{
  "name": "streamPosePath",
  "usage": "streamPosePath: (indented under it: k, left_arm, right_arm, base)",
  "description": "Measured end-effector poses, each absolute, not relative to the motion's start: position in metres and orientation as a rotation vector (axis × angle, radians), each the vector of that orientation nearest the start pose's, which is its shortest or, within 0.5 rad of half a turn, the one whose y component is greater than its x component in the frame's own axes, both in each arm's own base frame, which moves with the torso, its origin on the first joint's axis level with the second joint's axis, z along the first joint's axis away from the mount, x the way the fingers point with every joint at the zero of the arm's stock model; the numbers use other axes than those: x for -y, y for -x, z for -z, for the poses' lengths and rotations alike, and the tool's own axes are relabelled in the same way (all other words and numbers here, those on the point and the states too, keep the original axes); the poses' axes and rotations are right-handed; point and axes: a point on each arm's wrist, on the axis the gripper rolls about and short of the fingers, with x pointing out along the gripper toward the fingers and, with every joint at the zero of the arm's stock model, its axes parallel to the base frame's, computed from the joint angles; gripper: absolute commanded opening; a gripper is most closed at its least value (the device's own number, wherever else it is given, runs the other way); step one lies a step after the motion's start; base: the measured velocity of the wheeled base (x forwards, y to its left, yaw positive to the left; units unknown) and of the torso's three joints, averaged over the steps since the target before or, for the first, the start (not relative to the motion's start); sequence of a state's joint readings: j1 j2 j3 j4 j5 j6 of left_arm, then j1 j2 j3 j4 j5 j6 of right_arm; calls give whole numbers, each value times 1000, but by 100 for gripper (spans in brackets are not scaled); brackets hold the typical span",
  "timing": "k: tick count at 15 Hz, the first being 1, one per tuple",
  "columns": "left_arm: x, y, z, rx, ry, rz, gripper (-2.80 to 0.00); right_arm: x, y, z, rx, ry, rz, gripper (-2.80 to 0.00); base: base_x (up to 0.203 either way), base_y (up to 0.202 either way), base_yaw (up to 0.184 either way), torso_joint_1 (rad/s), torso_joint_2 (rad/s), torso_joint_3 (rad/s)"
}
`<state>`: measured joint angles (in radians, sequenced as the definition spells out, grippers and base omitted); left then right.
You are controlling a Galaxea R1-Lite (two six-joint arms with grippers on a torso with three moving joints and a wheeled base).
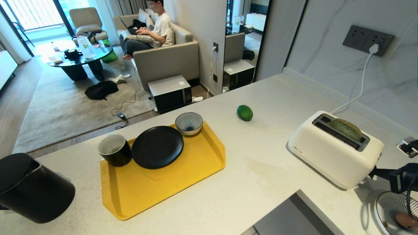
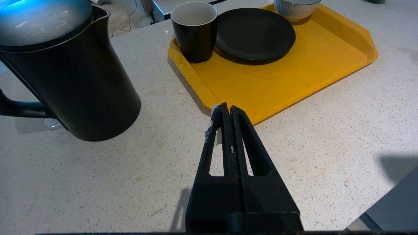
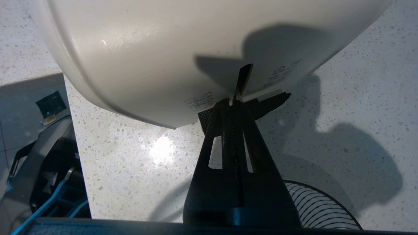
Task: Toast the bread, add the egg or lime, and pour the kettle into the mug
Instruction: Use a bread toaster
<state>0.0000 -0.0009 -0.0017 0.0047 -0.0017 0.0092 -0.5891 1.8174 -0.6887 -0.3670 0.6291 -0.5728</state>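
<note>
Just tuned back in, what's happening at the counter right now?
The right gripper, shut, sits at the lower end of the white toaster, right at its lever. The bread sits in a slot, its top showing. The left gripper, shut and empty, hangs over the counter near the yellow tray, which carries the mug, a black plate and a bowl. The kettle and lime sit untouched.

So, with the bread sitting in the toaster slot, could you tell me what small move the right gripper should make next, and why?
Probably press down on the lever. The bread still stands proud of the toaster slot, so it looks not yet lowered. The right gripper, shut, sits at the toaster's end by the dark lever. The left gripper is idle, shut, near the tray.
</note>
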Motion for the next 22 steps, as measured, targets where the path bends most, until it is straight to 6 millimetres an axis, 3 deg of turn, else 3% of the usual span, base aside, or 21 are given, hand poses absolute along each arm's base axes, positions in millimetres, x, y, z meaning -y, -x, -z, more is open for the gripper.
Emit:
streamPosePath:
  k: [22]
  left_arm:
    - [0, 23, -75, -2, -9, 2, -280]
  right_arm:
    - [154, -245, -96, -589, 111, -196, -280]
  base:
    - [0, 0, 0, 0, 0, 0]
